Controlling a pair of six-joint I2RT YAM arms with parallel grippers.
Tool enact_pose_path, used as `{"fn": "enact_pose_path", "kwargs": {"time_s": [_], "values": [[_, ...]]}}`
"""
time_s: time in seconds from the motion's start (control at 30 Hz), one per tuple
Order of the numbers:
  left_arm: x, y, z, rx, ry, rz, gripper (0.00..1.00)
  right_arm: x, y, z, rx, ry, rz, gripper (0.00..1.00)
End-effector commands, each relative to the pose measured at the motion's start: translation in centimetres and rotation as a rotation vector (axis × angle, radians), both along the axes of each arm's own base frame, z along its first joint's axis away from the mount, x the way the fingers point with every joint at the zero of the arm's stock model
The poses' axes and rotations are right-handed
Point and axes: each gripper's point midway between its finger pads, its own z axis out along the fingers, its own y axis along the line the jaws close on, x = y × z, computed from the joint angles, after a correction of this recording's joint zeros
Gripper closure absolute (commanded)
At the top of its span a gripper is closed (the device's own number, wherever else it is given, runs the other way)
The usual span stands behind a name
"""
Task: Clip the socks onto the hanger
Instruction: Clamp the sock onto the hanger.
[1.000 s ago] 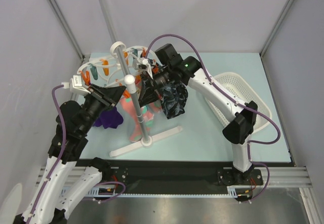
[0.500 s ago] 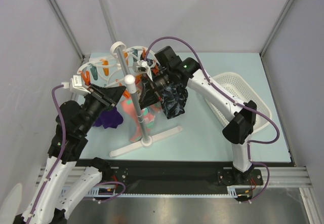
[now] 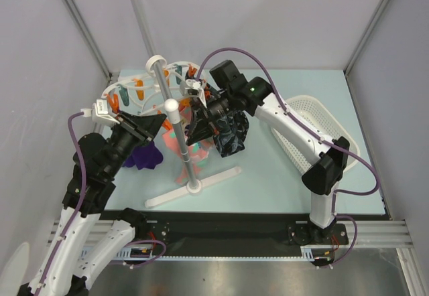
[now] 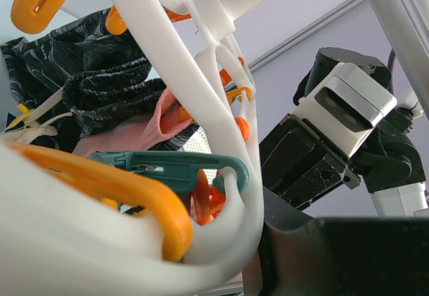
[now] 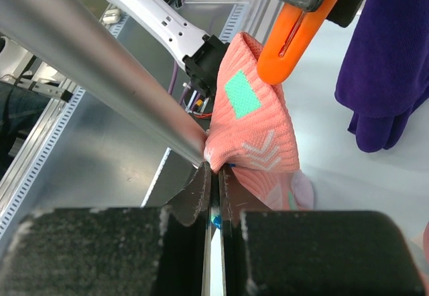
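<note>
- The right gripper's [image 5: 214, 173] jaws are drawn almost together, with only a thin slit of light between them. They sit just beside the grey pole [image 5: 100, 68] of the stand.
- The folded edge of the salmon sock [image 5: 258, 128] touches the jaw tips. It is too close to tell whether any fabric is pinched.
- An orange clip [image 5: 298, 31] bites the top of that sock, on the side away from the pole. The purple sock [image 5: 395, 55] hangs further out on the same side.
- Since half a second ago the right arm has swung away from the pole toward the white basket [image 3: 315, 118]. Its elbow and wrist sit further that way, and its gripper remains up at the hanger.
- The black-grey sock [image 3: 231, 134] hangs where it did, on the basket side of the pole and just under the right wrist.
- The left gripper [image 3: 144, 125] is at the rim of the hanger [image 3: 117, 90], on the opposite side of the pole. It has not moved, and I cannot tell how its jaws stand.
- In the left wrist view the hanger's white bars fill the frame, with a teal clip [image 4: 174, 165] and orange ones close by.
- The hanger hangs by the pole, whose white cross base [image 3: 214, 179] rests on the tabletop [image 3: 268, 169].
</note>
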Motion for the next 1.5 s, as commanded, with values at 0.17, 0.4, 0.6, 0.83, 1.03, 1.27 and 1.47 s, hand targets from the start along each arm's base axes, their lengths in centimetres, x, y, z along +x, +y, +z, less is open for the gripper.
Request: {"fn": "enact_pose_path", "kwargs": {"time_s": [0.17, 0.4, 0.6, 0.83, 1.03, 1.27, 1.47], "values": [[-0.6, -0.3, -0.6, 0.030, 0.028, -0.029, 1.00, -0.6, 0.0, 3.2, 0.077, -0.061, 0.018, 1.00], [-0.8, -0.3, -0.5, 0.030, 0.023, -0.035, 1.00, -0.2, 0.7, 3.3, 0.091, -0.053, 0.028, 1.00], [-1.0, -0.6, -0.3, 0.017, 0.020, -0.052, 1.00, 0.4, 1.4, 2.5, 0.078, -0.038, 0.024, 1.00], [-1.2, -0.5, 0.0, 0.018, 0.013, -0.052, 1.00, 1.3, 2.0, 3.1, 0.096, -0.044, 0.005, 1.00], [-1.3, -0.4, -0.1, 0.020, 0.010, -0.049, 1.00, 1.5, 2.0, 4.3, 0.122, -0.057, 0.002, 1.00], [-1.3, -0.3, -0.4, 0.018, 0.018, -0.044, 1.00, 1.3, 2.0, 4.5, 0.124, -0.057, 0.002, 1.00], [-1.6, 0.0, -0.1, 0.018, 0.001, -0.038, 0.71, 1.6, 2.4, 4.3, 0.126, -0.057, -0.002, 1.00]]}}
